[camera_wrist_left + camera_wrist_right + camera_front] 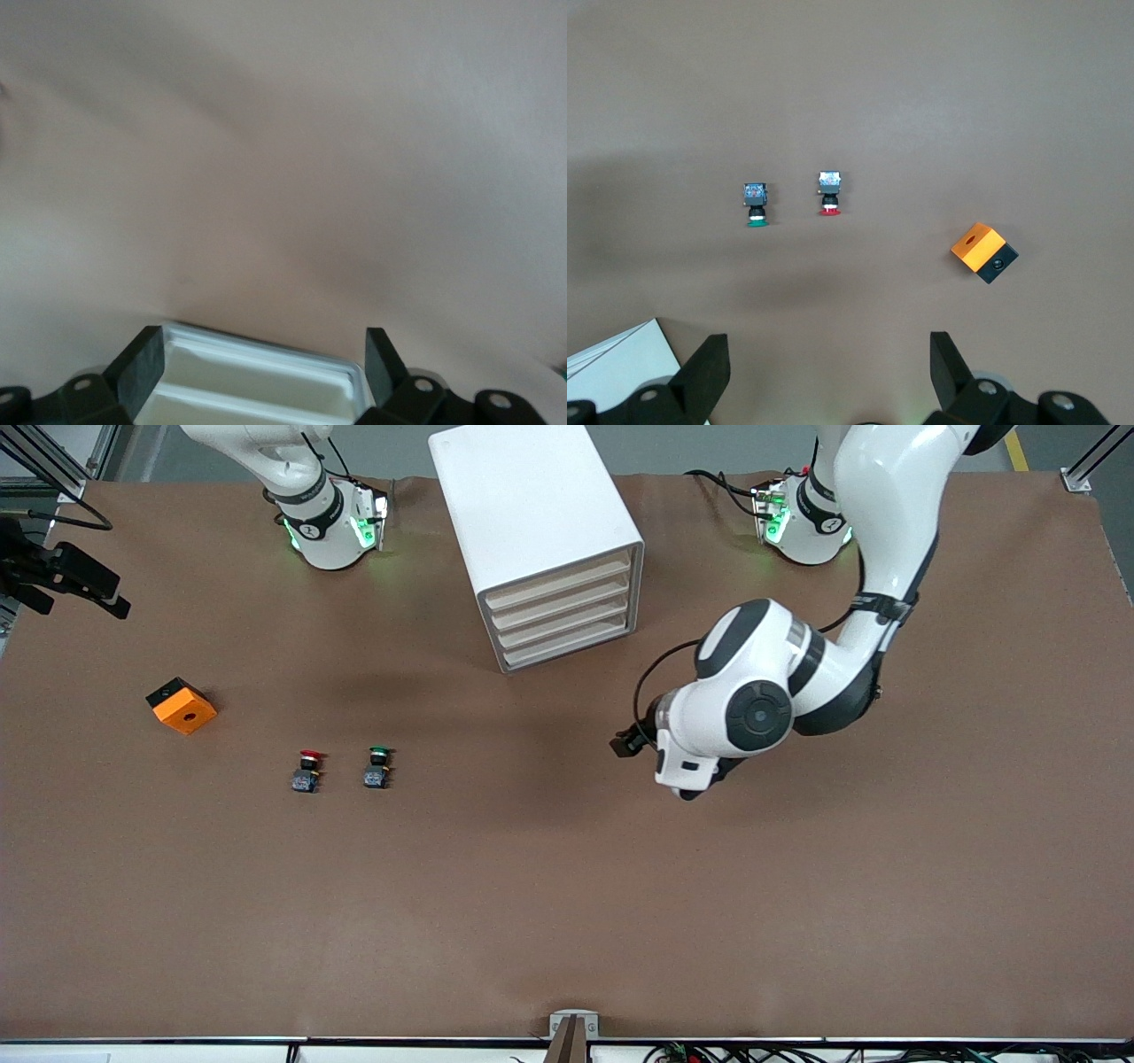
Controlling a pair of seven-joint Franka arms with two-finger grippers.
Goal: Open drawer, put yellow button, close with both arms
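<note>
1. Left gripper [266, 341] released, fingers wide, holding nothing, over the table [567, 921], nearer the camera than the drawer cabinet [532, 522].
2. Red button [307, 771] and green button [377, 767] lie side by side toward the right arm's end.
3. Orange block [182, 705] lies farther, closer to that end.
4. Cabinet's 4 drawers shut.
5. Right gripper [824, 350] released, empty, high over the table.
6. Yellow button: cannot tell where, so no relation to either gripper.

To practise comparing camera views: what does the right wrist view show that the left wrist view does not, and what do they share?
Only the right wrist view shows the red-capped button, the green-capped button and the orange-and-black block. Only the left wrist view shows the white drawer cabinet's front between its open fingers. Both show the brown table, part of the cabinet and open black fingers.
</note>
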